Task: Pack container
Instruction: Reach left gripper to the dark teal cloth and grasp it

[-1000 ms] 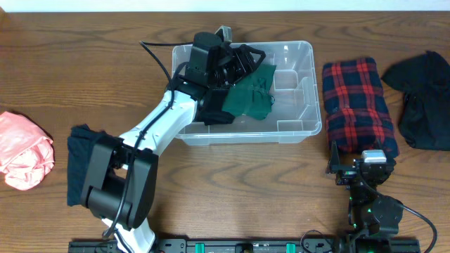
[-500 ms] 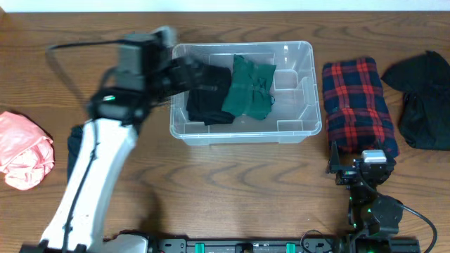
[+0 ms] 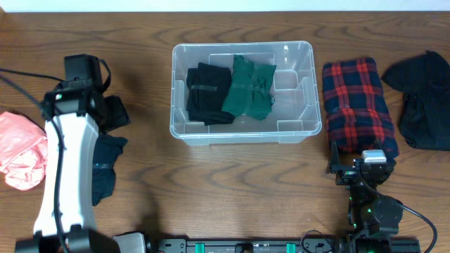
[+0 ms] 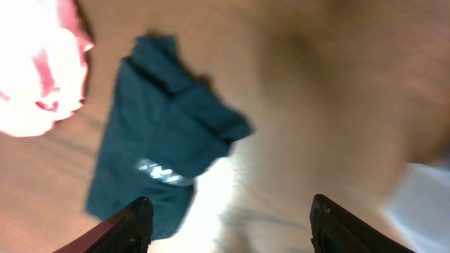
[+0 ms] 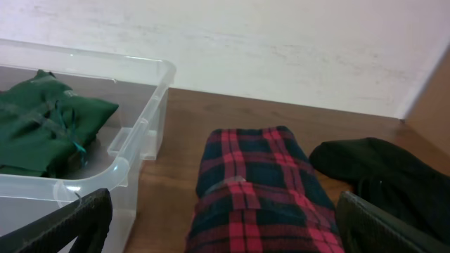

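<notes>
Right gripper (image 5: 225,235) sits low at the near edge, jaws spread wide and empty, a plaid cloth (image 5: 256,190) just ahead. Left gripper (image 4: 232,221) hangs over a dark teal garment (image 4: 158,151), fingers apart, gripping nothing. Farther back, mid-table, the container (image 3: 242,137) holds a black garment (image 3: 207,91) and a green garment (image 3: 249,88) side by side.

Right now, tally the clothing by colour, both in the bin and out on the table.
Black: 2 (black garment in the container; far-right black garment)
Green: 1 (green garment, in the container)
Red plaid: 1 (plaid garment)
Pink: 1 (pink garment)
Dark teal: 1 (dark teal garment)
Total: 6
</notes>
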Tool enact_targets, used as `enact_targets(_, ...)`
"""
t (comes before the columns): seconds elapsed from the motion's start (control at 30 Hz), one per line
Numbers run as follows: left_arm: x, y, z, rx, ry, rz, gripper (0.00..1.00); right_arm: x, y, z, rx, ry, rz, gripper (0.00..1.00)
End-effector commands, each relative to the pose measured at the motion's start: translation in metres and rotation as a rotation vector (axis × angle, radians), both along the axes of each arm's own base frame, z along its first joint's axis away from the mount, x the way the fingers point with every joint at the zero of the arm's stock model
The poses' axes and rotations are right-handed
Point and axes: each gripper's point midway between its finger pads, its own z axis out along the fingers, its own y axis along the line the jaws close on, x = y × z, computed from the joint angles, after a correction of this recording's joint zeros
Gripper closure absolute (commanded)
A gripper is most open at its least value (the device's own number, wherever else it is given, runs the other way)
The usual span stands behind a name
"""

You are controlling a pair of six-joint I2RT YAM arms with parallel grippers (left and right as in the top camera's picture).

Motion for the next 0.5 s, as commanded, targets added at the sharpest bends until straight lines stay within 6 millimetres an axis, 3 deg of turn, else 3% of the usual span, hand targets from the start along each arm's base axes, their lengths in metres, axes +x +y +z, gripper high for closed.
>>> enact_targets(0.0,-0.011,0.029,-0.018,0.163,0.153,0.003,0.28,0.0,0.002,-0.001,-0.014,0.002,0.008,0.01)
enact_targets(0.17,-0.014,0.044,-0.051,0.237,0.309,0.006,0.28,0.0,0.002,-0.001,-0.014,0.002,0.008,0.01)
enact_targets(0.47,-0.005,0.046,-0.105,0.225,0.422,-0.01,0.28,0.0,0.002,-0.001,-0.014,0.002,0.008,0.01)
